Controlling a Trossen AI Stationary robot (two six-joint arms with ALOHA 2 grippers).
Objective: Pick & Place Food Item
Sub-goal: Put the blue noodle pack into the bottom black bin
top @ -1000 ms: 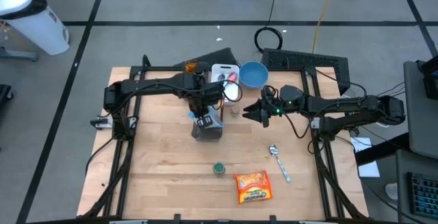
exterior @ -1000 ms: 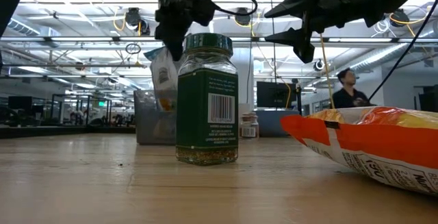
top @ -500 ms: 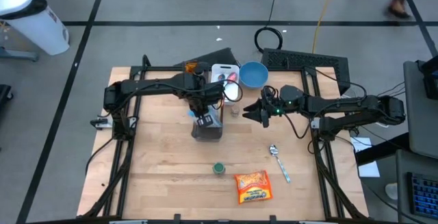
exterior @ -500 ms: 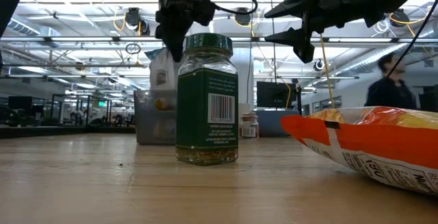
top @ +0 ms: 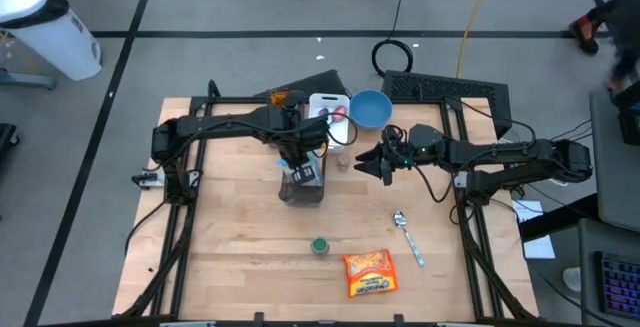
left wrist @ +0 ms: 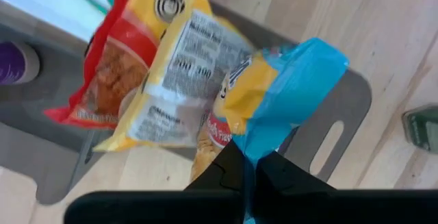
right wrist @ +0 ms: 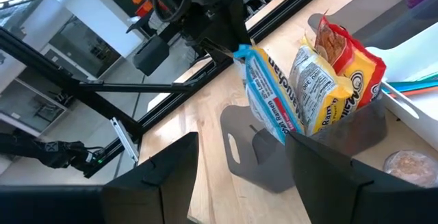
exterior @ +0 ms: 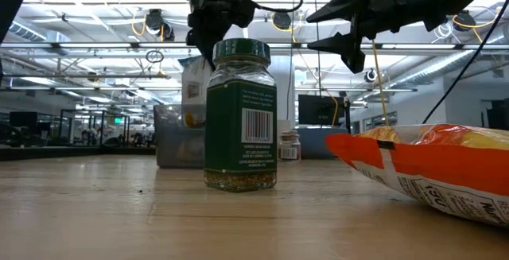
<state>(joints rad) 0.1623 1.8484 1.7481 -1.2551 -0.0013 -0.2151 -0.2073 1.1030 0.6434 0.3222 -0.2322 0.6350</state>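
The left arm reaches from the left edge of the wooden surface [top: 230, 237] toward its middle, wrist bent downward. Its dark two-finger left end effector [left wrist: 252, 171] points down with the fingers pressed together, pinching the blue top edge of a blue-and-yellow snack packet [left wrist: 274, 107]. The right arm stretches in from the right side, roughly level and raised above the surface. Its dark right end effector [top: 366, 162] points toward the left arm, fingers [right wrist: 328, 169] spread apart and holding nothing.
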